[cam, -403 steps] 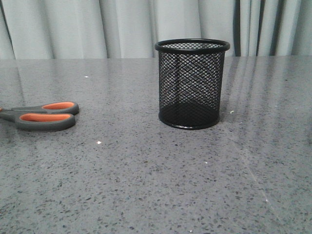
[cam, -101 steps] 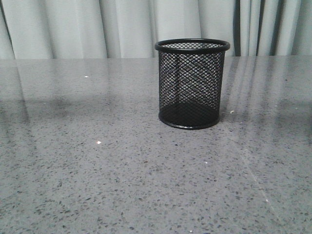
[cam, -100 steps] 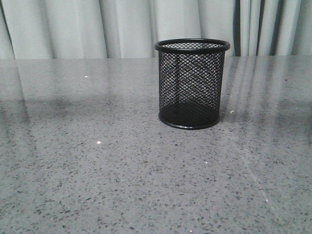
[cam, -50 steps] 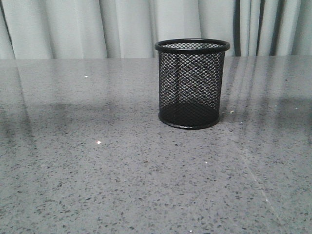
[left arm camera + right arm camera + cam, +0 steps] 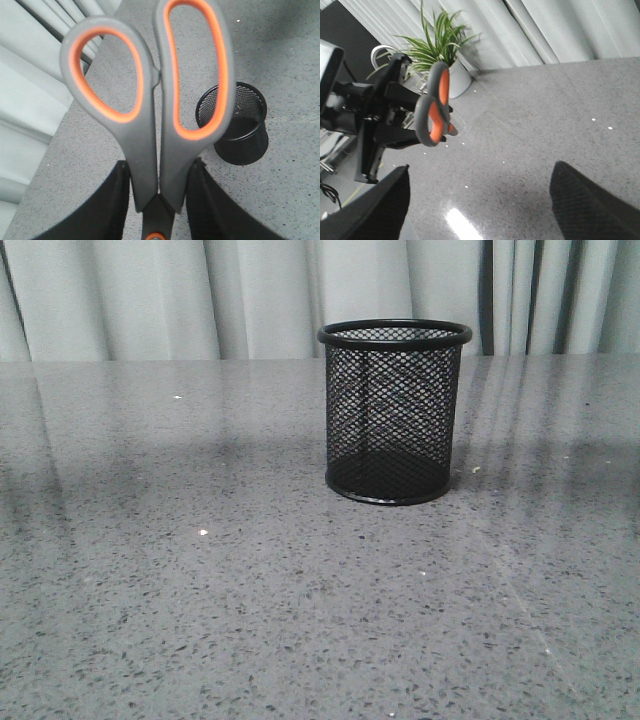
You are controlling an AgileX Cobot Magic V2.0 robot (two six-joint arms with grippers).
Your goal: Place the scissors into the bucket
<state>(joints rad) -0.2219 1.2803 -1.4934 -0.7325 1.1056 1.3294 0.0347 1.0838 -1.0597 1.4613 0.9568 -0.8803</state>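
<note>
A grey speckled table (image 5: 200, 620) stretches before pale curtains (image 5: 250, 295), the black mesh bucket (image 5: 394, 412) standing upright on it, nothing inside. The left gripper (image 5: 159, 192), raised clear of the surface, clamps the scissors (image 5: 150, 95) near the pivot, orange-lined loops pointing away from the fingers; a potted plant (image 5: 437, 55) sits beyond. The right gripper (image 5: 480, 200) hangs with jaws wide apart, holding nothing. Released off-centre, the scissors could catch the rim and likely tip the light bucket.
</note>
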